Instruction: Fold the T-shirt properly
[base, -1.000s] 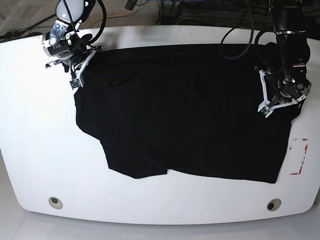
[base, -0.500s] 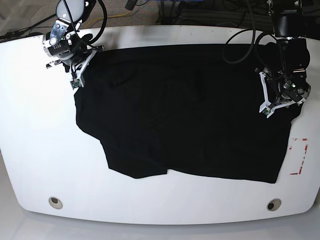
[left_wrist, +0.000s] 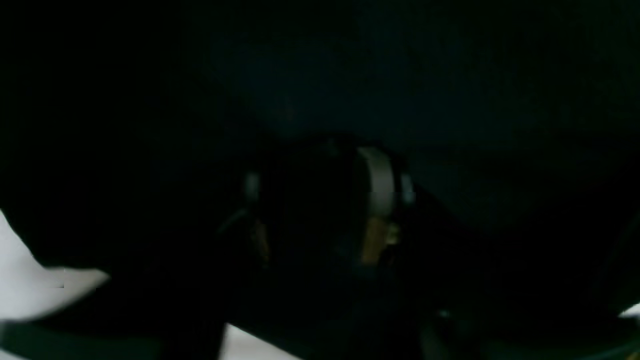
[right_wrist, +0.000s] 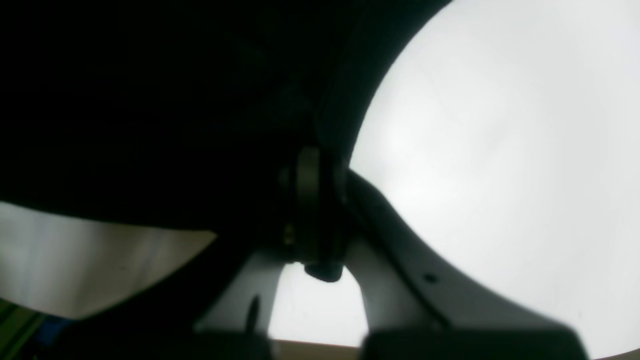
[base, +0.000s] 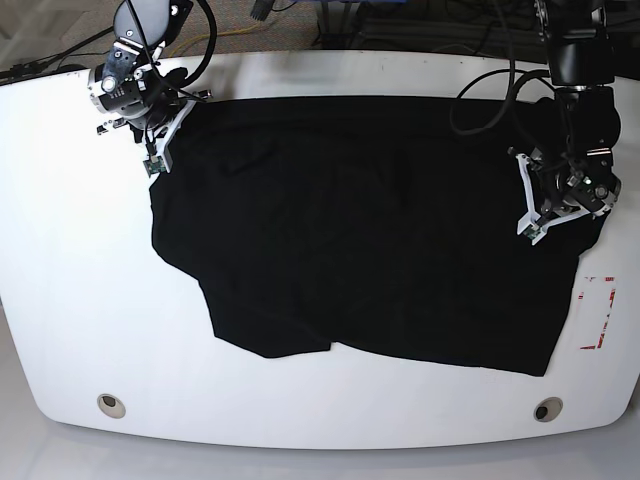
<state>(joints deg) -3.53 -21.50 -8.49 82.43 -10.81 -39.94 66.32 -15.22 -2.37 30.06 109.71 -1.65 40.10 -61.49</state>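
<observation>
The black T-shirt (base: 370, 220) lies spread flat on the white table (base: 80, 280), with no print showing. My right gripper (base: 160, 125) is at the shirt's far left corner. In the right wrist view the right gripper (right_wrist: 317, 200) is shut on the edge of the black fabric (right_wrist: 150, 100). My left gripper (base: 558, 200) is raised at the shirt's right edge. In the left wrist view, which is very dark, the left gripper (left_wrist: 315, 195) has its fingers apart, with black cloth (left_wrist: 450, 75) under and between them.
A red tape mark (base: 598, 315) sits on the table just right of the shirt. Two round holes (base: 110, 404) (base: 547, 409) are near the front edge. Cables hang behind both arms at the table's far side.
The left gripper has moved slightly lower. The shirt's far edge and right front corner have crept a little toward the front. The right gripper has barely moved.
</observation>
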